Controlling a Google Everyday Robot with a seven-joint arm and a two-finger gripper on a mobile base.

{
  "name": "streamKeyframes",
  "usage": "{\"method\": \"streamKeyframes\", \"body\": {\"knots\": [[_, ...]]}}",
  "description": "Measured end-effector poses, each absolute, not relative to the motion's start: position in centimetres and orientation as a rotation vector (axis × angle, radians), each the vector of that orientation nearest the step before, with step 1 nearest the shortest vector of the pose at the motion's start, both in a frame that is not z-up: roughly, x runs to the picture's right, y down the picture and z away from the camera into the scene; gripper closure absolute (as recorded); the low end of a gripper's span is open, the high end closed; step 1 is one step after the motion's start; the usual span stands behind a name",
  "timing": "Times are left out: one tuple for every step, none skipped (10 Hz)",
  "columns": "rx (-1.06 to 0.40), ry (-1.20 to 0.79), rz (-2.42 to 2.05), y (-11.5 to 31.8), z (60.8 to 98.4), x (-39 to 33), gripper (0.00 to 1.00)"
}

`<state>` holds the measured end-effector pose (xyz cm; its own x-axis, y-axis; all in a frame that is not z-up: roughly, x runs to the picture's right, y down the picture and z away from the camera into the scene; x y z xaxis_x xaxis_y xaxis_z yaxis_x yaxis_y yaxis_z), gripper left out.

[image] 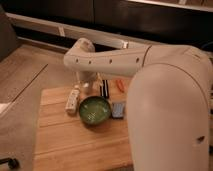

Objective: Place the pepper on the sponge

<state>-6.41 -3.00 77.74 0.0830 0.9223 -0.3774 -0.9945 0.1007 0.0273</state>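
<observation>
The pepper (120, 85), a slender orange-red piece, lies on the wooden table (75, 145) at the back, right of a narrow black block (105, 88). The blue sponge (118, 109) lies flat in front of it, touching the right side of the green bowl (95, 110). My gripper (87, 83) hangs from the white arm (110, 60) just behind the bowl's far rim, left of the black block and a short way left of the pepper. Nothing is seen in it.
A white bottle-like object (73, 99) lies left of the bowl. My large white arm shell (170, 115) fills the right foreground and hides the table's right part. Dark cabinets (125, 20) run along the back, and grey floor (20, 85) lies to the left.
</observation>
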Motion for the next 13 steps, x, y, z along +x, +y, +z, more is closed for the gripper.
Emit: {"method": "streamKeyframes", "body": {"knots": [[-0.257,0.315,1.445,-3.6,78.4,-5.5,0.35],[-0.264,0.289,1.422,-4.2,79.5,-4.4,0.35],[-0.292,0.262,1.399,-4.5,80.8,-2.9,0.35],[-0.313,0.242,1.394,-4.7,81.7,-1.4,0.35],[-0.328,0.234,1.395,-4.8,82.4,0.4,0.35],[-0.348,0.241,1.408,-4.6,83.0,3.5,0.35],[-0.36,0.255,1.428,-4.3,83.2,6.0,0.35],[-0.361,0.268,1.442,-4.0,83.4,8.0,0.35],[-0.372,0.266,1.447,-3.9,83.3,8.0,0.35],[-0.375,0.262,1.443,-3.9,83.4,7.5,0.35],[-0.371,0.263,1.441,-3.9,83.4,7.6,0.35],[-0.368,0.262,1.44,-3.9,83.3,7.6,0.35],[-0.349,0.266,1.439,-4.1,83.4,7.5,0.35]]}}
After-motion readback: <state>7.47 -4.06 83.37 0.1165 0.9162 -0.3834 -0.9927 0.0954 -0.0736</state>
